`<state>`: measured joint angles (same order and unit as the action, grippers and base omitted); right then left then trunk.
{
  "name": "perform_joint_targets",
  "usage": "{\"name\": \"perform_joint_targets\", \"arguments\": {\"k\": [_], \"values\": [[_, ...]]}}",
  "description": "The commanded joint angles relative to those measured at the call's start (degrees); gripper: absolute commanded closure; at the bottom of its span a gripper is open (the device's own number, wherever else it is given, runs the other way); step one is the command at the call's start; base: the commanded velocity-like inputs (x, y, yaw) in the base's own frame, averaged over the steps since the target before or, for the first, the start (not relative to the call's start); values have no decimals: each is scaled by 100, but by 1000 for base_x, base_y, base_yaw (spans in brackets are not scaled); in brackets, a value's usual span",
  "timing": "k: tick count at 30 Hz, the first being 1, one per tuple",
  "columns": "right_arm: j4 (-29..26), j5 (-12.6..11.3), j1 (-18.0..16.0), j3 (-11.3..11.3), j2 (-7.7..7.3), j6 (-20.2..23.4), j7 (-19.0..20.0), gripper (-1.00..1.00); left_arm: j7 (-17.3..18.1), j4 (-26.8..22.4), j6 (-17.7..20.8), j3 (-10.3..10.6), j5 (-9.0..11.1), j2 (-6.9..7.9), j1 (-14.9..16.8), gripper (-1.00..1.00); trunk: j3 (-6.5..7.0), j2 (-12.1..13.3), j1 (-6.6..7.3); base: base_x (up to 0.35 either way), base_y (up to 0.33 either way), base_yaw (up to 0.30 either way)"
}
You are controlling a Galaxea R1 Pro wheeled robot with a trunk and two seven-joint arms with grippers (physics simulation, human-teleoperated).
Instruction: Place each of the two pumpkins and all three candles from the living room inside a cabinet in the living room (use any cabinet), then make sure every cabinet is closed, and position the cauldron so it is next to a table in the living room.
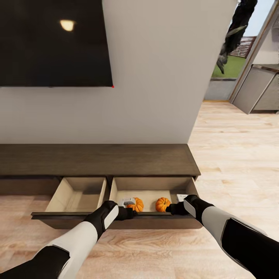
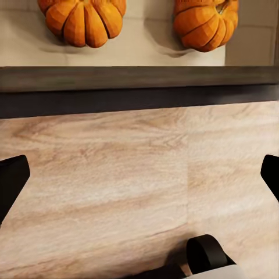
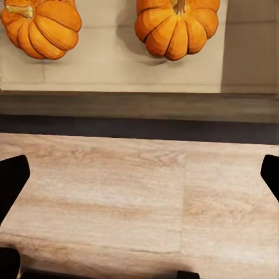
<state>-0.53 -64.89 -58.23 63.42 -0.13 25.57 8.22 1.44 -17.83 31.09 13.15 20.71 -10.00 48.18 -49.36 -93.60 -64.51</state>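
The cabinet (image 1: pixel 97 159) is a long dark-brown console with two drawers pulled out. Two orange pumpkins (image 1: pixel 137 204) (image 1: pixel 162 204) rest side by side in the right drawer, near its front wall. My left gripper (image 1: pixel 128 213) hovers over that drawer's front rim (image 1: pixel 155 221), just before the left pumpkin (image 2: pixel 84 20). My right gripper (image 1: pixel 173 209) sits at the same rim beside the right pumpkin (image 3: pixel 174 26). In both wrist views the black fingertips (image 2: pixel 11 180) (image 3: pixel 13 180) stand wide apart with bare floor between them. The candles, cauldron and table are out of view.
The left drawer (image 1: pixel 77 193) shows a bare pale-wood interior. A dark TV (image 1: pixel 54 42) hangs on the white wall above the console. Wooden floor (image 1: pixel 232 155) runs past the wall's corner on the right toward a window and grey units (image 1: pixel 255 89).
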Motion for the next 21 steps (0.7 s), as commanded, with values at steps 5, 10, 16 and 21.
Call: {"name": "perform_joint_targets", "arguments": {"k": [5,10,16,21], "values": [[-3,-24,-4,48,1,17,28,-100,7,-2,5,3,-14,0,-1,-100,43,-2,0,-192,0,0],[-4,-24,-4,48,1,12,42,-100,6,-2,-6,3,-16,0,-1,-100,91,-2,0,-130,0,0],[-8,-24,-4,48,4,9,48,-100,6,2,-134,3,-20,0,-2,-100,148,-2,0,-9,0,0],[-8,-24,-4,48,4,6,50,-100,6,110,-357,6,-22,0,-2,-100,196,-2,0,-1,0,0]]}}
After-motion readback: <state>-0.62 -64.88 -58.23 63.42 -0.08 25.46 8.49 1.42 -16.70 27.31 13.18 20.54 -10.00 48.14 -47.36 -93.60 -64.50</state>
